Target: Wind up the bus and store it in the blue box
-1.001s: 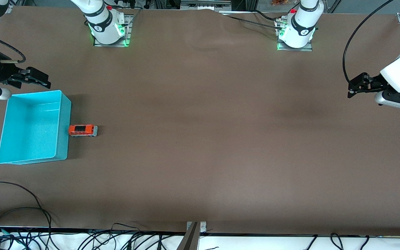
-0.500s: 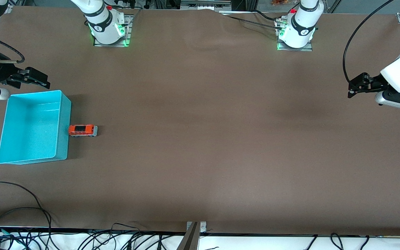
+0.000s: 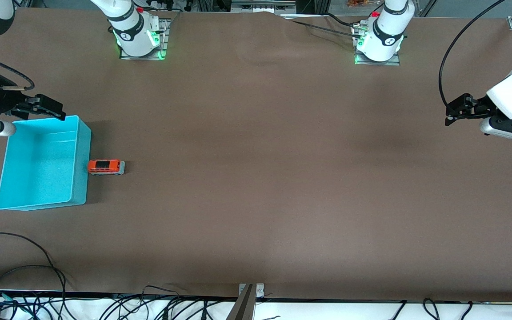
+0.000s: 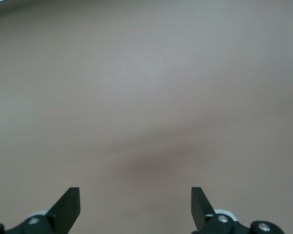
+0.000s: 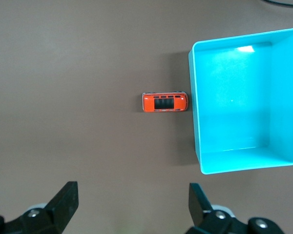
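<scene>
I read no lettering anywhere — the bus (image 3: 106, 166) carries no legible brand or label that I can make out, and the blue box (image 3: 82, 146) has plain walls.

From the front view I have the whole table (image 3: 265, 178) with its brown covering. The blue box sits at the right arm's end of the table, open side up, with nothing inside — I see only its bare turquoise floor. The bus stands on its wheels on the table just beside the box's long wall, on the side toward the left arm's end; its tail looks to touch or nearly touch the wall, I cannot tell which.

The right wrist view gives me what the front one does not: a straight look down into the box (image 5: 283, 92), and the bus (image 5: 165, 103) with its dark roof panel showing, lined up end-on to the box wall. The left wrist view shows only bare brown table.

The right pincer (image 3: 45, 106) hangs over the box's edge nearest the robot bases, fingers spread wide, holding nothing — its fingertips (image 5: 66, 197) stand well apart in its own camera. The left pincer (image 3: 454, 112) hovers over the table at the left arm's end, well apart from the bus, also spread and holding nothing, its fingertips (image 4: 68, 202) wide apart.
</scene>
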You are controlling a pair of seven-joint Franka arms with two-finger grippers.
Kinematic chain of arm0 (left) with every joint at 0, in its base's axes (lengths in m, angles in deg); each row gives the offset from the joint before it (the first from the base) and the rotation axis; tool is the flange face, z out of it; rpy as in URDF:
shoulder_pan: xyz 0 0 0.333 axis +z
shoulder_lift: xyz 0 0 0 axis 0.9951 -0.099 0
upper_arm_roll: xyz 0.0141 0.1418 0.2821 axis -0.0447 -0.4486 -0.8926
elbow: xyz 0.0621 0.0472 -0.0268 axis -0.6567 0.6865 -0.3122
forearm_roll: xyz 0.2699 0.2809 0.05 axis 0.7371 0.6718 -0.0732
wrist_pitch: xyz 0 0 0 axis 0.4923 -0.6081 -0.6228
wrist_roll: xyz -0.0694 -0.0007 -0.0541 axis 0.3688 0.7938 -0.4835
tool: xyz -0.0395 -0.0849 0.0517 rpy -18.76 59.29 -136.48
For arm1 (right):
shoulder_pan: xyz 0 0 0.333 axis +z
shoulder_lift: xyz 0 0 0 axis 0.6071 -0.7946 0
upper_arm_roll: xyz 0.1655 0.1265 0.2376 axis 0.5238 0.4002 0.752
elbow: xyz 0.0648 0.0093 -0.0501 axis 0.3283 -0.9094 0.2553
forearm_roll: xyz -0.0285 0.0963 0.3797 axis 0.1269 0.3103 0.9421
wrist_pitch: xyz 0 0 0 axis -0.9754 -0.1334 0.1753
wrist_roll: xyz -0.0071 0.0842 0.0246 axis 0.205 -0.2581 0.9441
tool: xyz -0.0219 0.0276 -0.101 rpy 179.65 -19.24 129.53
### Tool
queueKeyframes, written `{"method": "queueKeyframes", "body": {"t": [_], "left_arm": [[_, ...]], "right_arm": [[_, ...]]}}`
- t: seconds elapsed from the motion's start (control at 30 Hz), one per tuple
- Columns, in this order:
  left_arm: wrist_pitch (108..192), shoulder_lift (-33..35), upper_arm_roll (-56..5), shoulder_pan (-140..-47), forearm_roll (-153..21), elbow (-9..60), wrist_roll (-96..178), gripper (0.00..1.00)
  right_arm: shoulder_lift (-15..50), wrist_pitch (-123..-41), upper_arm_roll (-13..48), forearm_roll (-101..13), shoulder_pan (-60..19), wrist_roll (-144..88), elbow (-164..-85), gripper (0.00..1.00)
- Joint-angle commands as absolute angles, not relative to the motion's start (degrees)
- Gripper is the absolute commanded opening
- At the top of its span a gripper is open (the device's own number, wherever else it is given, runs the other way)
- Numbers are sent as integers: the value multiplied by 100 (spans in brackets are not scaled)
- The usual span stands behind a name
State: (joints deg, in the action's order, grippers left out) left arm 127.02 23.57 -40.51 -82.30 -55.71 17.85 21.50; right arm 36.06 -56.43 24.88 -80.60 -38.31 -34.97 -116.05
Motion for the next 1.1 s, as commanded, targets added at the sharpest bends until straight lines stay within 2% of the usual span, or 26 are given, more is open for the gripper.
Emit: {"method": "queueKeyframes", "body": {"t": [0.0, 1.07], "left_arm": [[12544, 2223, -4022, -8221, -5407, 1516, 2197, 100], [12544, 2214, -4022, -8221, -5416, 1490, 2189, 100]], "right_arm": [[3535, -5842, 2533, -8166, -3896, -3482, -11648, 100], [3359, -6914, 2524, -8403, -3966, -3464, -12439, 100]]}}
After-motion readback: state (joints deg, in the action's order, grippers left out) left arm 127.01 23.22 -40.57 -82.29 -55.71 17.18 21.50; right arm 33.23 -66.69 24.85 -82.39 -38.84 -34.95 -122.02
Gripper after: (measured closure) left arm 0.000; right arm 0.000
